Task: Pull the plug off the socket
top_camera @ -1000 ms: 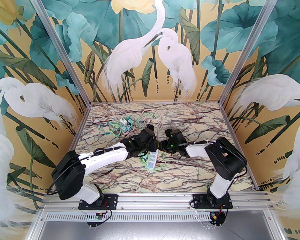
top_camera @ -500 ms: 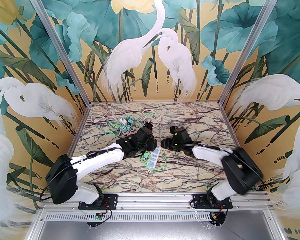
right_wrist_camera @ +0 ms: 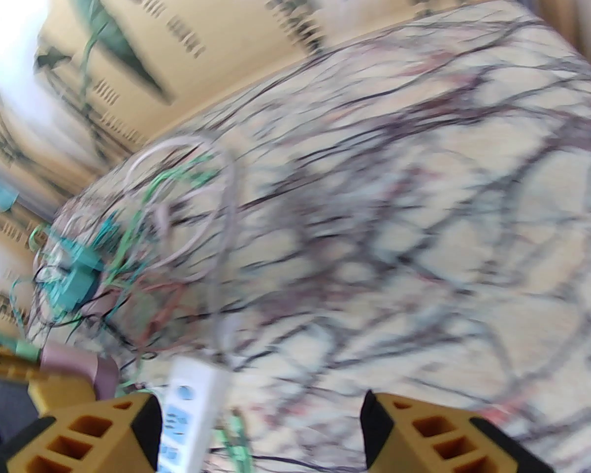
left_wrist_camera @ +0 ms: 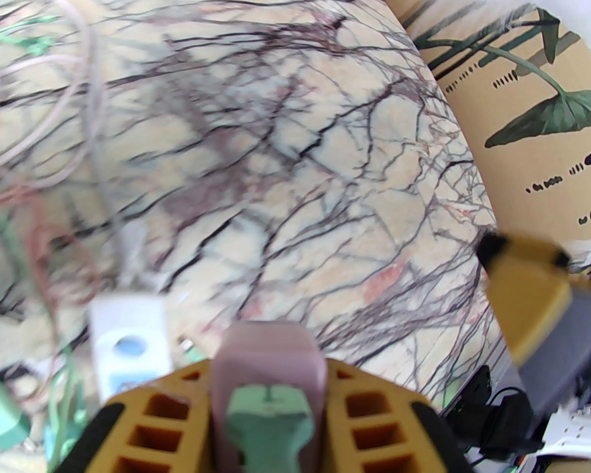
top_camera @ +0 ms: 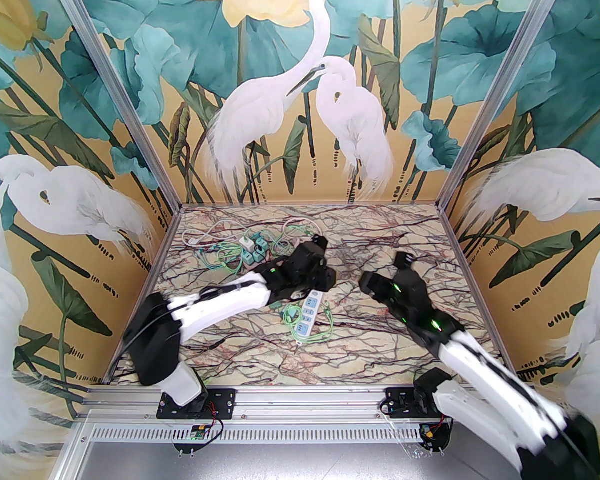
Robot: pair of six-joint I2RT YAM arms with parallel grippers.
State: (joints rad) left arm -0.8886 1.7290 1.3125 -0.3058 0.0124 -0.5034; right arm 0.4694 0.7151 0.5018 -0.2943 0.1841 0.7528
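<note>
My left gripper is shut on the plug, a mauve block with a green grip piece, held just above the table. The socket, a white power strip, lies flat mid-table. In the left wrist view its end sits left of the plug, apart from it. From above, the left gripper hovers just beyond the strip's far end. My right gripper stands open to the right of the strip, holding nothing. In its own view the strip lies near its left finger and the plug shows at lower left.
A tangle of green and white cables with teal adapters lies at the back left. A loose green cable curls around the strip. Patterned walls close the table on three sides, with bare marble to the right and front.
The right gripper let go, opened and swung away to the right as its arm pulled back. The left gripper, still shut on the plug, shifted right and farther back. The strip stayed put.
</note>
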